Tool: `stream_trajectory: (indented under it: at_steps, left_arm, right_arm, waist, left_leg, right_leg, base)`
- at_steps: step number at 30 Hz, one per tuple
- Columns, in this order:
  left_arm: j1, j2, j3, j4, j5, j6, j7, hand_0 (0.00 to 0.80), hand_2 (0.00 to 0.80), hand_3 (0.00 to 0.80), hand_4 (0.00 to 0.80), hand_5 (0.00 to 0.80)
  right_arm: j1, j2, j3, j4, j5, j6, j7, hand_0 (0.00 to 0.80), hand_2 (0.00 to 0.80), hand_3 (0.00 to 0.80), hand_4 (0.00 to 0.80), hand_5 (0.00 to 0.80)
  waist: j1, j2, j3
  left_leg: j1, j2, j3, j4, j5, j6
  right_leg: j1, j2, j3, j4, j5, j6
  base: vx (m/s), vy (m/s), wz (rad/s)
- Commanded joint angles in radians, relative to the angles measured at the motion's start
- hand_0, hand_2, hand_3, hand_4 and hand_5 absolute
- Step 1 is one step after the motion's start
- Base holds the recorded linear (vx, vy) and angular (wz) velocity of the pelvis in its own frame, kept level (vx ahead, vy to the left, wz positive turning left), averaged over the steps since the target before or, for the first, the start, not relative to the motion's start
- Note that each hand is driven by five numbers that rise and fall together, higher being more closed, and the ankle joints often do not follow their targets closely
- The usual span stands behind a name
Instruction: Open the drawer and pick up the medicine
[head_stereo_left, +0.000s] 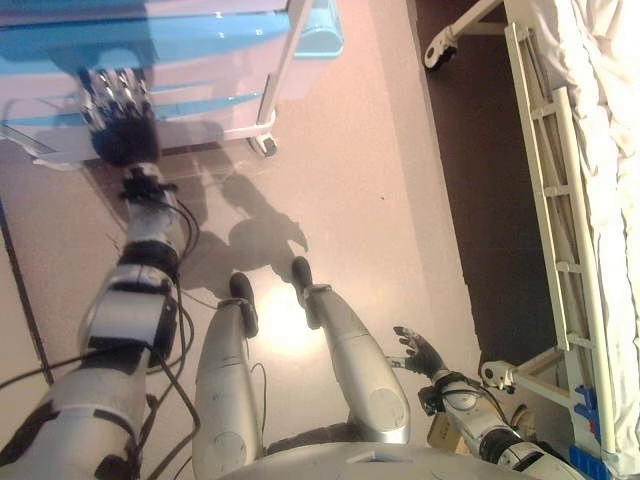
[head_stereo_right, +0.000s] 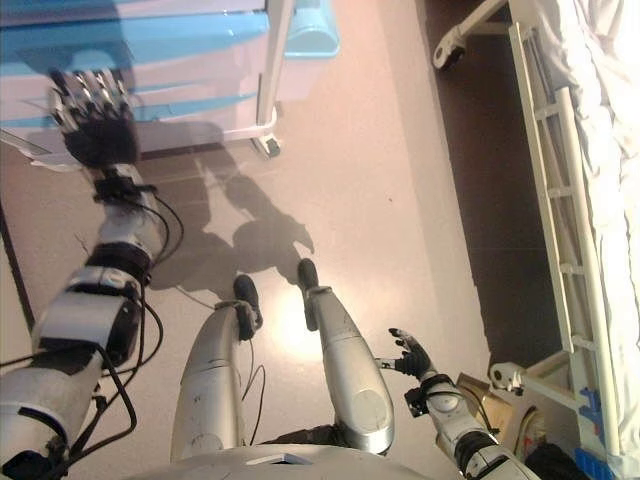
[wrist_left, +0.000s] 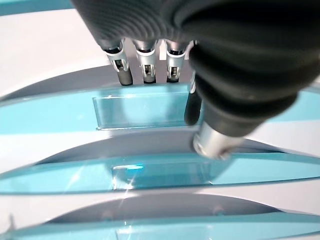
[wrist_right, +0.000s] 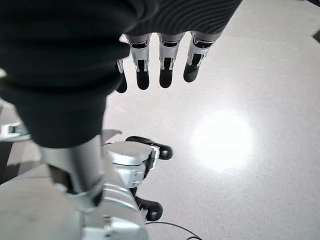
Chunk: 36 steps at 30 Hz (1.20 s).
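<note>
Left hand (head_stereo_left: 122, 115) open, fingers straight against the cabinet (head_stereo_left: 200, 60), at a blue drawer (wrist_left: 145, 111) handle. Hook under its lip, pull straight. Medicine unseen. Right hand (head_stereo_right: 410, 357) idle, open.

Blue-and-white drawer (wrist_left: 140, 111) fronts (glossy); beige floor (head_stereo_left: 350, 180)

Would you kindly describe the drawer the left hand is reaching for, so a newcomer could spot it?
Find the white cabinet with blue drawer fronts. The left hand reaches its fingers to one blue drawer; unlike its neighbours, its clear handle plate lies right at the fingertips.
</note>
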Motion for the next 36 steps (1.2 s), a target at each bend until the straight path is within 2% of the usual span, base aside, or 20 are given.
stream_trajectory:
  at_steps: [1,5,8,9,10,13,14,16,18,22,25,27,28,29,32,33,34,35,36]
  left_arm:
    - [-0.184,0.016,-0.173,-0.566,0.285,0.045,-0.419,0.8,0.8,0.8,0.8,0.8]
    - [0.052,-0.042,-0.135,-0.679,0.317,0.111,-0.4,0.8,0.8,0.8,0.8,0.8]
    - [0.243,-0.11,-0.116,-0.683,0.292,0.198,-0.414,0.8,0.8,0.8,0.8,0.8]
    - [0.341,-0.156,-0.103,-0.649,0.272,0.263,-0.414,0.8,0.8,0.8,0.8,0.8]
    - [0.394,-0.18,-0.099,-0.622,0.279,0.276,-0.386,0.8,0.8,0.8,0.8,0.8]
    - [0.596,-0.222,-0.044,-0.457,0.263,0.351,-0.382,0.8,0.8,0.8,0.8,0.8]
    - [0.668,-0.228,-0.011,-0.38,0.232,0.409,-0.387,0.8,0.8,0.8,0.8,0.8]
    - [0.779,-0.23,0.054,-0.23,0.33,0.489,-0.364,0.8,0.8,0.8,0.8,0.8]
    - [0.85,-0.238,0.096,-0.105,0.45,0.527,-0.308,0.8,0.8,0.8,0.8,0.8]
    - [0.91,-0.246,0.171,0.111,0.705,0.505,-0.137,0.8,0.8,0.8,0.8,0.8]
    - [0.915,-0.244,0.18,0.199,0.805,0.513,-0.115,0.8,0.8,0.8,0.8,0.8]
    - [0.914,-0.246,0.176,0.256,0.885,0.466,-0.093,0.8,0.8,0.8,0.8,0.8]
    - [0.914,-0.247,0.172,0.263,0.899,0.45,-0.062,0.562,0.562,0.562,0.562,0.562]
    - [0.911,-0.243,0.159,0.282,0.935,0.346,0.039,0.0,0.0,0.0,0.0,0.0]
    - [0.884,-0.235,0.172,0.341,1.041,0.21,0.268,0.0,0.0,0.0,0.0,0.0]
    - [0.871,-0.229,0.177,0.362,1.08,0.158,0.381,0.0,0.0,0.0,0.0,0.0]
    - [0.868,-0.227,0.178,0.365,1.111,0.133,0.426,0.0,0.0,0.0,0.0,0.0]
    - [0.85,-0.215,0.186,0.383,1.202,0.071,0.538,0.0,0.0,0.0,0.0,0.0]
    - [0.838,-0.207,0.185,0.388,1.244,0.049,0.592,0.0,0.0,0.0,0.0,0.0]
  right_arm:
    - [0.002,-0.038,0.039,-0.082,-0.052,0.036,0.018,0.0,0.0,0.0,0.0,0.0]
    - [-0.013,-0.034,0.018,-0.086,-0.1,0.06,0.01,0.0,0.0,0.0,0.0,0.0]
    - [-0.029,-0.027,0.002,-0.077,-0.133,0.08,-0.009,0.0,0.0,0.0,0.0,0.0]
    - [-0.039,-0.026,-0.01,-0.067,-0.141,0.09,-0.014,0.0,0.0,0.0,0.0,0.0]
    - [-0.046,-0.025,-0.019,-0.059,-0.141,0.094,-0.017,0.0,0.0,0.0,0.0,0.0]
    - [-0.057,-0.03,-0.065,-0.044,-0.157,0.114,-0.016,0.0,0.0,0.0,0.0,0.0]
    - [-0.055,-0.04,-0.089,-0.043,-0.169,0.122,-0.009,0.0,0.0,0.0,0.0,0.0]
    - [-0.043,-0.055,-0.125,-0.038,-0.188,0.123,0.013,0.0,0.0,0.0,0.0,0.0]
    - [-0.026,-0.055,-0.153,0.005,-0.202,0.088,0.017,0.0,0.0,0.0,0.0,0.0]
    - [-0.021,-0.029,-0.217,0.094,-0.189,0.078,-0.007,0.0,0.0,0.0,0.0,0.0]
    - [-0.023,-0.02,-0.244,0.141,-0.209,0.07,-0.014,0.0,0.0,0.0,0.0,0.0]
    - [-0.023,-0.013,-0.258,0.168,-0.221,0.07,-0.022,0.0,0.0,0.0,0.0,0.0]
    - [-0.022,-0.011,-0.262,0.173,-0.222,0.071,-0.025,0.0,0.0,0.0,0.0,0.0]
    - [-0.017,-0.005,-0.272,0.186,-0.234,0.074,-0.037,0.0,0.0,0.0,0.0,0.0]
    - [-0.005,0.006,-0.284,0.219,-0.268,0.108,-0.088,0.0,0.0,0.0,0.0,0.0]
    - [0.001,0.009,-0.292,0.236,-0.284,0.12,-0.117,0.0,0.0,0.0,0.0,0.0]
    - [0.002,0.01,-0.295,0.24,-0.287,0.126,-0.128,0.0,0.0,0.0,0.0,0.0]
    - [0.007,0.009,-0.303,0.256,-0.296,0.148,-0.163,0.0,0.0,0.0,0.0,0.0]
    - [0.011,0.006,-0.31,0.265,-0.292,0.167,-0.19,0.0,0.0,0.0,0.0,0.0]
  waist:
    - [0.036,-0.006,-0.029]
    - [0.078,0.026,-0.031]
    - [0.118,0.052,-0.041]
    - [0.144,0.066,-0.044]
    - [0.159,0.073,-0.047]
    - [0.211,0.101,-0.072]
    - [0.229,0.115,-0.077]
    - [0.256,0.134,-0.106]
    - [0.274,0.146,-0.137]
    - [0.292,0.168,-0.208]
    - [0.292,0.177,-0.245]
    - [0.29,0.181,-0.271]
    - [0.289,0.181,-0.276]
    - [0.283,0.181,-0.291]
    - [0.269,0.179,-0.313]
    - [0.263,0.178,-0.321]
    - [0.261,0.177,-0.322]
    - [0.253,0.175,-0.331]
    - [0.248,0.175,-0.337]
  left_leg:
    - [0.026,-0.025,-0.04,-0.045,-0.039,-0.051]
    - [0.084,-0.034,-0.062,-0.12,0.007,-0.074]
    - [0.125,-0.039,-0.084,-0.182,0.05,-0.096]
    - [0.153,-0.04,-0.101,-0.203,0.059,-0.107]
    - [0.173,-0.041,-0.112,-0.223,0.069,-0.112]
    - [0.239,-0.045,-0.145,-0.303,0.113,-0.134]
    - [0.272,-0.045,-0.157,-0.329,0.124,-0.142]
    - [0.324,-0.042,-0.174,-0.391,0.157,-0.152]
    - [0.371,-0.041,-0.186,-0.439,0.178,-0.16]
    - [0.435,-0.033,-0.195,-0.503,0.203,-0.179]
    - [0.459,-0.039,-0.202,-0.52,0.202,-0.182]
    - [0.476,-0.043,-0.2,-0.528,0.198,-0.18]
    - [0.481,-0.043,-0.199,-0.531,0.197,-0.179]
    - [0.494,-0.045,-0.197,-0.539,0.194,-0.177]
    - [0.52,-0.046,-0.189,-0.559,0.189,-0.169]
    - [0.529,-0.048,-0.186,-0.566,0.187,-0.165]
    - [0.532,-0.049,-0.186,-0.568,0.186,-0.164]
    - [0.542,-0.051,-0.184,-0.574,0.183,-0.16]
    - [0.55,-0.052,-0.183,-0.58,0.182,-0.158]
  right_leg:
    - [0.087,0.045,-0.052,-0.17,0.074,-0.036]
    - [0.149,0.038,-0.061,-0.2,0.055,-0.05]
    - [0.195,0.026,-0.089,-0.226,0.045,-0.062]
    - [0.229,0.018,-0.11,-0.233,0.033,-0.065]
    - [0.25,0.013,-0.122,-0.242,0.029,-0.065]
    - [0.322,-0.01,-0.17,-0.284,0.026,-0.065]
    - [0.358,-0.017,-0.186,-0.302,0.024,-0.062]
    - [0.418,-0.028,-0.219,-0.345,0.03,-0.056]
    - [0.477,-0.033,-0.247,-0.383,0.031,-0.051]
    - [0.558,-0.032,-0.292,-0.438,0.025,-0.048]
    - [0.584,-0.035,-0.308,-0.463,0.026,-0.045]
    - [0.597,-0.035,-0.314,-0.479,0.03,-0.043]
    - [0.601,-0.035,-0.315,-0.482,0.031,-0.043]
    - [0.608,-0.035,-0.315,-0.491,0.034,-0.039]
    - [0.619,-0.031,-0.309,-0.5,0.037,-0.037]
    - [0.623,-0.03,-0.304,-0.504,0.037,-0.036]
    - [0.624,-0.029,-0.302,-0.505,0.038,-0.036]
    - [0.627,-0.028,-0.294,-0.508,0.039,-0.035]
    - [0.631,-0.026,-0.289,-0.511,0.04,-0.035]
  base:
    - [-0.047,-0.009,0.14]
    - [-0.064,-0.026,0.11]
    - [-0.079,-0.071,0.19]
    - [-0.063,-0.109,0.37]
    - [-0.054,-0.127,0.4]
    - [-0.038,-0.095,0.43]
    - [-0.003,-0.036,0.47]
    - [0.015,-0.066,0.37]
    - [0.05,-0.108,0.53]
    - [0.058,-0.076,0.7]
    - [0.033,-0.009,0.31]
    - [0.046,0.004,0.05]
    - [0.061,0.006,0.03]
    - [0.062,0.006,0.08]
    - [0.07,0.006,0.1]
    - [0.054,0.013,-0.09]
    - [0.065,0.02,-0.1]
    - [0.062,0.021,-0.1]
    - [0.074,0.028,-0.12]
